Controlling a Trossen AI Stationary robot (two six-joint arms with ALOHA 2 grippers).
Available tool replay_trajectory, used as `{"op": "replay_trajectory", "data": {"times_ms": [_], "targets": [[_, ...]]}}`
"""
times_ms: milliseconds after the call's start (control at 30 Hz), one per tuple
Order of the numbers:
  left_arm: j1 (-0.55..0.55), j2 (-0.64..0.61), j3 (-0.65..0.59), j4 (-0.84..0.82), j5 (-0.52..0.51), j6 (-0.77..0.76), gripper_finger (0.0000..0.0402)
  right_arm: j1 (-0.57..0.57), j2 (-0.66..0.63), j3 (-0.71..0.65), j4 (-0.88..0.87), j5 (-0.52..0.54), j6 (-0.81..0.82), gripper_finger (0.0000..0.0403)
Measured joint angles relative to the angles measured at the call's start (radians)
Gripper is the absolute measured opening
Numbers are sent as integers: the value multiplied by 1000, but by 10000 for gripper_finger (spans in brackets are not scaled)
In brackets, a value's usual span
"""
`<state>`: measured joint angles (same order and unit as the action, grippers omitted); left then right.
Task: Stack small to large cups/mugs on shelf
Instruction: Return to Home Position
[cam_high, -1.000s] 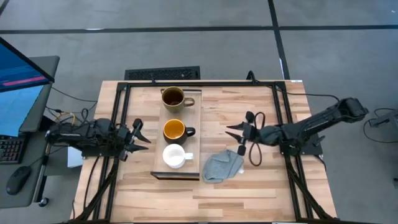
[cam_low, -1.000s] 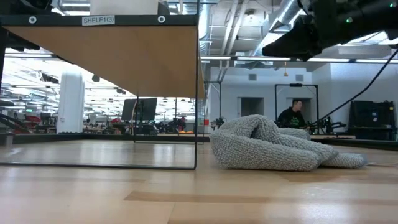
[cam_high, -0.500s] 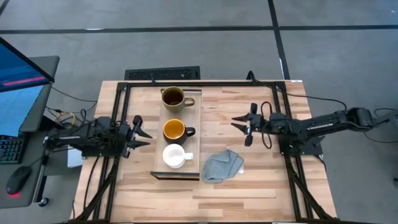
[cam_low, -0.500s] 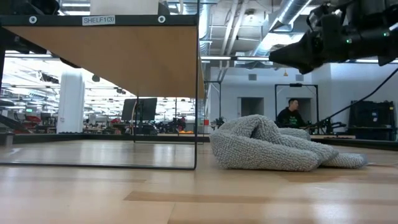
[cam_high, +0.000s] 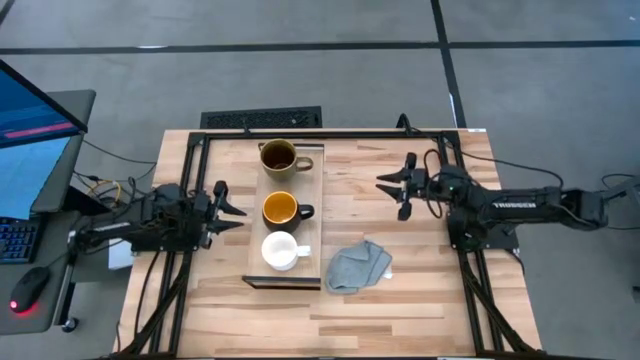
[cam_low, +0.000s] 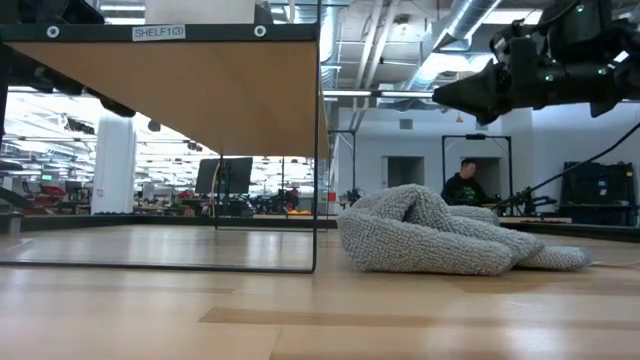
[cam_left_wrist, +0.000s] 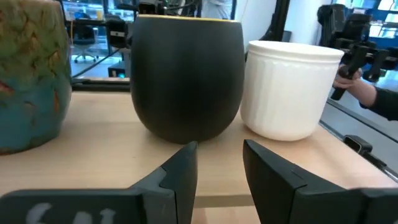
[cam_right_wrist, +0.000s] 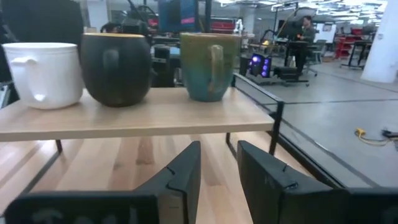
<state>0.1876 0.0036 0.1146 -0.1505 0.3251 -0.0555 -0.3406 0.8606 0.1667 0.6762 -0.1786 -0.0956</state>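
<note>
We find all three mugs standing upright on the shelf (cam_high: 309, 185), in a single line along its length. The small white mug (cam_high: 280, 251) is nearest the shelf's front edge, the black mug (cam_high: 280, 209) with its yellow-orange inside sits in the middle, and the brown-olive mug (cam_high: 278, 157) is at the far end. They are close neighbours. In the left wrist view the black and white ones look nearly touching, though we cannot tell if they actually meet.

We judge the sorting itself done, since the row seems to run from smallest to largest and no mug is off the shelf. What remains, as we read it, is only for the arms to park.

The left gripper (cam_high: 230, 207) hangs just off the shelf's left side, level with the black mug. Its fingers are parted by a moderate gap and hold nothing. The right gripper (cam_high: 392, 193) is well apart from the shelf's right side, fingers likewise spread and empty.

A grey cloth (cam_high: 358, 266) lies crumpled on the table (cam_high: 420, 300), just right of the shelf's front corner.
</note>
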Motion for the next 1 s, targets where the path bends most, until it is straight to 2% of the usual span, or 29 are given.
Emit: {"op": "replay_trajectory", "data": {"times_ms": [233, 567, 1000], "targets": [[35, 0, -1, -25, 30, 4, 119, -77, -69, -1, -71, -5, 17, 127], [51, 0, -2, -27, 63, 10, 119, -79, -244, -1, -291, -5, 37, 127], [51, 0, -2, -24, 71, 11, 119, -79, -558, -1, -583, 16, 39, 127]]}}
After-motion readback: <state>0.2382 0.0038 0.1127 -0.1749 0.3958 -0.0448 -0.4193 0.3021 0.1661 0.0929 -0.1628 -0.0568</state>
